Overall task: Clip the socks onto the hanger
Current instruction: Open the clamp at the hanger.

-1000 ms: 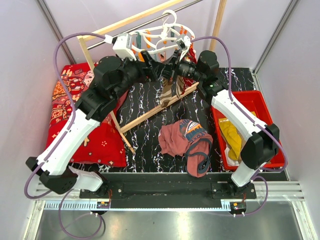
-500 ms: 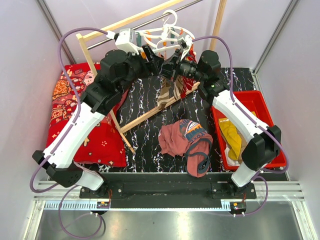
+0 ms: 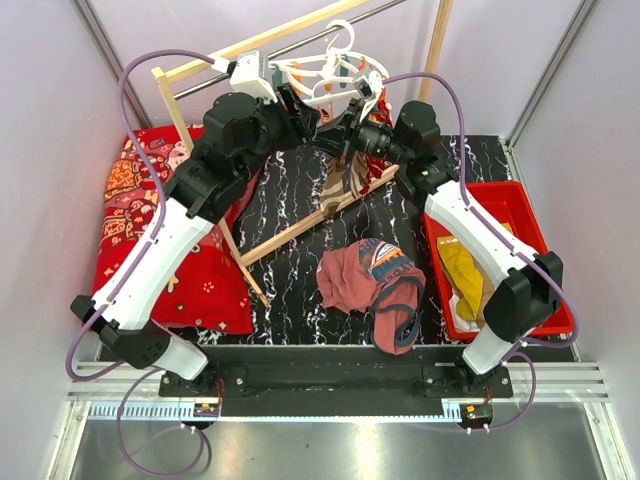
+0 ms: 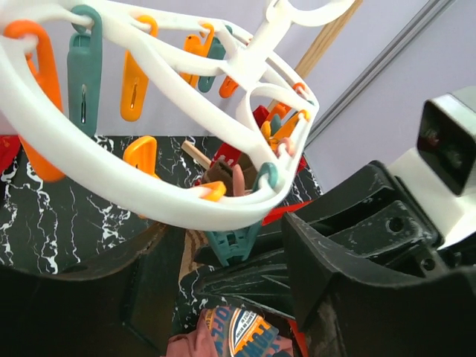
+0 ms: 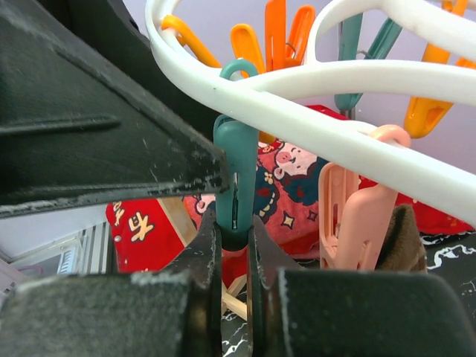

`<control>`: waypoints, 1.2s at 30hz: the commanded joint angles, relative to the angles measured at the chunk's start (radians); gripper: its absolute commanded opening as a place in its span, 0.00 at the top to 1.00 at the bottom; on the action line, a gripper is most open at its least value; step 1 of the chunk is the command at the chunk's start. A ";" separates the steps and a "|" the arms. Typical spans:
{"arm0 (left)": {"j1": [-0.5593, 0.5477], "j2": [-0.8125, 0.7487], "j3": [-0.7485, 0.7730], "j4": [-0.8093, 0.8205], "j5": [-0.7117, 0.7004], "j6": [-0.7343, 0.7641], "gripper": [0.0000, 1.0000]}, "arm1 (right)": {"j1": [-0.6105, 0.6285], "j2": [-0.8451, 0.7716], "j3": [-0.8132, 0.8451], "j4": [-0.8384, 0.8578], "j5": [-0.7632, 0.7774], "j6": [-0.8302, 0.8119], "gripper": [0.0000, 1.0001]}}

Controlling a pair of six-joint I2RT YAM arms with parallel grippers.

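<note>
The white hanger (image 3: 330,72) hangs from the rail at the back, with orange and teal pegs on its rings. It fills the left wrist view (image 4: 149,186) and the right wrist view (image 5: 335,82). A brown-and-tan striped sock (image 3: 341,185) hangs below it, held in a pink peg (image 5: 357,216). My right gripper (image 3: 342,135) (image 5: 233,238) is shut on a teal peg (image 5: 235,178) on the hanger's lower ring. My left gripper (image 3: 303,112) (image 4: 223,249) is open, its fingers on either side of that teal peg (image 4: 234,242). A mustard yellow sock (image 3: 462,272) lies in the red bin (image 3: 520,205).
A rust-maroon garment (image 3: 375,285) lies on the black marble mat in front of the arms. A red cartoon-print cushion (image 3: 140,225) lies at the left. The wooden-pole rack (image 3: 260,45) and its leaning slat (image 3: 290,235) stand at the back.
My left arm has shifted slightly back, bringing its gripper closer under the hanger's ring. My right gripper has stayed at the hanger, with the striped sock still hanging below.
</note>
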 commanded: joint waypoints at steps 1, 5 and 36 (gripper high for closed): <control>0.004 0.011 0.049 0.054 -0.022 0.007 0.46 | 0.026 -0.059 0.023 -0.007 0.050 -0.047 1.00; 0.004 0.016 0.048 0.059 -0.031 0.013 0.51 | 0.037 -0.066 0.018 -0.029 0.078 -0.076 1.00; 0.004 -0.010 -0.092 0.153 -0.074 0.103 1.00 | 0.106 -0.241 -0.100 -0.425 0.447 -0.250 0.31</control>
